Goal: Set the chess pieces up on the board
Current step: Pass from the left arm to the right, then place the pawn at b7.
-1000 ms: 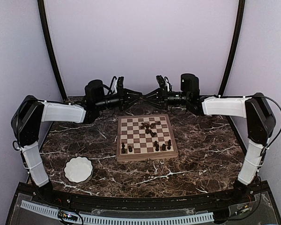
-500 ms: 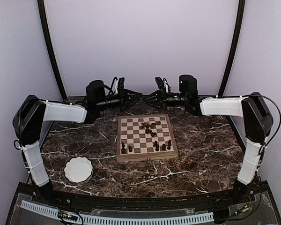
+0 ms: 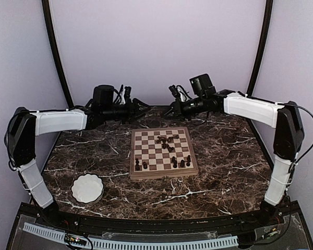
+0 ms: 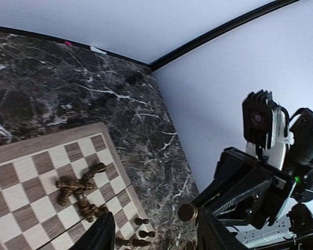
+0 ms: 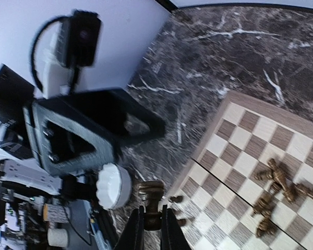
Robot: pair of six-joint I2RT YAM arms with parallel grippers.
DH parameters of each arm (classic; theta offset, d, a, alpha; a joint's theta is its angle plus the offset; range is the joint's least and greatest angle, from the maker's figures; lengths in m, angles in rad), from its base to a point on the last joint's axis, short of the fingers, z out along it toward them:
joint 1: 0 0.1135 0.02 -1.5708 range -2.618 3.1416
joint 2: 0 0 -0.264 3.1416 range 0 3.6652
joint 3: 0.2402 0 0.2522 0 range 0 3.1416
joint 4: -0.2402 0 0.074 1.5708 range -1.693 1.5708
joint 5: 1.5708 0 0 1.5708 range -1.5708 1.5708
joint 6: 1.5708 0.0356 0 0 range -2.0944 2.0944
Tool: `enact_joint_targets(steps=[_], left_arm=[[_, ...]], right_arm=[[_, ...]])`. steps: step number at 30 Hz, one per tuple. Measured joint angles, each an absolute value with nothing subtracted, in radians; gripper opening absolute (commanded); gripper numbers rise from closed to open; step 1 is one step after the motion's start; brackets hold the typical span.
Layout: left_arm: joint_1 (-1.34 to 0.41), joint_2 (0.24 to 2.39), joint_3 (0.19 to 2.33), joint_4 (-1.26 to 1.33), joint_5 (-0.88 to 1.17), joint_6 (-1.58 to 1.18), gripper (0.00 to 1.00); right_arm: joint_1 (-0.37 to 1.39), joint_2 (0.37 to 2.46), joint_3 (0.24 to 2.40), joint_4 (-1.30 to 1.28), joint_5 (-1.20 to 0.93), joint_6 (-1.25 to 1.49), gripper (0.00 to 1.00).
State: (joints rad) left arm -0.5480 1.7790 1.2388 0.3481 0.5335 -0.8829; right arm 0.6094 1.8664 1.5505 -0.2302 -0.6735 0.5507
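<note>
1. Chess pieces (image 3: 166,140): most of the dark chessmen are on the board (image 3: 164,174). One group lies toppled in a heap on the far half, a little right of centre.
2. Several more stand upright along the near rows. A few are at the near-left corner (image 3: 141,165) and a few toward the near-right (image 3: 181,163).
3. One brown chessman (image 5: 150,194) is off the board, in the air above the marble table (image 3: 224,156). It is pinched at its upper part between the two fingers of the right gripper (image 5: 151,214), with its base clear of the fingertips.
4. Right gripper: the jaws are drawn narrow and clamped on that chessman. In the left wrist view the piece shows as a small round brown end at the tip of the right gripper.
5. Left gripper (image 4: 155,229): the fingers are spread wide and there is nothing between them.
6. In the overhead view both grippers are raised beyond the far edge of the board, tips facing each other and apart.
7. The board lies flat in the middle of the table, and its light rim is visible on all sides.
8. A white scalloped bowl (image 3: 87,188) sits near the front left of the table, well apart from the board. I cannot see anything in it.
</note>
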Motion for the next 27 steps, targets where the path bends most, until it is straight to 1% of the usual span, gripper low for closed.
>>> enact_joint_targets(steps=[1, 2, 4, 9, 11, 14, 18, 27], left_arm=[[-0.545, 1.758, 1.246, 0.294, 0.5, -0.84, 0.65], [-0.541, 1.736, 1.253, 0.244, 0.471, -0.802, 0.87], [-0.534, 1.687, 1.263, 0.153, 0.41, -0.714, 0.97], [-0.531, 1.578, 1.253, 0.007, 0.256, -0.594, 0.99], [-0.523, 1.535, 1.21, 0.001, 0.217, -0.596, 0.99], [-0.484, 1.489, 1.098, 0.028, 0.221, -0.647, 0.99], [-0.448, 1.504, 1.009, 0.043, 0.252, -0.709, 0.98], [-0.45, 1.519, 1.001, 0.065, 0.321, -0.757, 0.95]], right_arm=[[0.618, 1.866, 1.581, -0.305, -0.636, 0.504, 0.02], [0.63, 1.866, 1.615, -0.388, -0.594, 0.457, 0.02], [0.665, 1.867, 1.681, -0.547, -0.504, 0.368, 0.02], [0.742, 1.903, 1.818, -0.844, -0.319, 0.237, 0.02], [0.758, 1.93, 1.852, -0.931, -0.268, 0.213, 0.03], [0.779, 1.978, 1.892, -1.061, -0.179, 0.183, 0.03], [0.791, 2.01, 1.894, -1.165, -0.1, 0.165, 0.03], [0.795, 2.047, 1.871, -1.24, -0.03, 0.154, 0.05]])
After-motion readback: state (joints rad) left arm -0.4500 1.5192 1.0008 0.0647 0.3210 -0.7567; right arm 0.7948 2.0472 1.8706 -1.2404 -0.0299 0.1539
